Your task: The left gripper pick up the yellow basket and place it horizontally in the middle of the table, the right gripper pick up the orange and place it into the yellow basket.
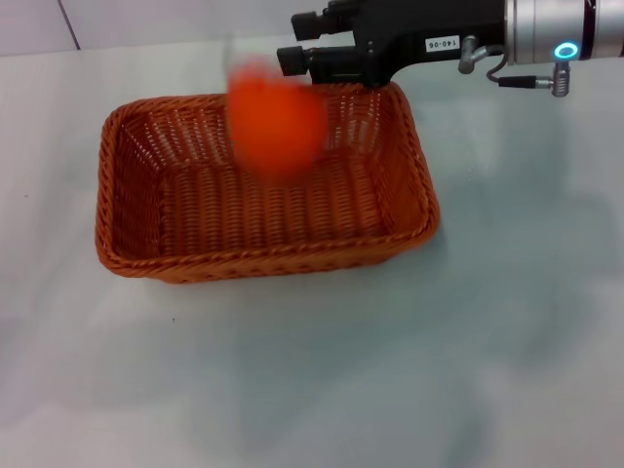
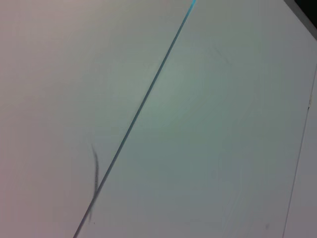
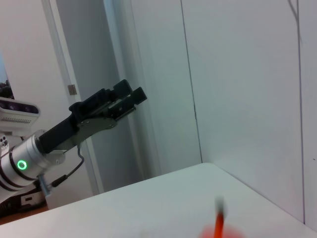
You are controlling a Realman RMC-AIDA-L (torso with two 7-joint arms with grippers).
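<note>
The basket (image 1: 263,265), orange-brown wicker, lies lengthwise across the middle of the white table (image 1: 507,322). The orange (image 1: 278,122) is a blurred shape in mid-air over the basket's far inner part, just below and left of my right gripper (image 1: 291,41). That gripper hangs above the basket's far rim with its two black fingers apart and nothing between them. The right wrist view shows a blurred red streak of the orange (image 3: 218,229) at its lower edge. My left gripper (image 3: 132,95) shows only in the right wrist view, raised in the air away from the basket.
The left wrist view shows only pale wall panels with a dark seam (image 2: 143,104). A wall and door frame (image 3: 119,59) stand behind the left arm. Bare tabletop lies in front of and to the right of the basket.
</note>
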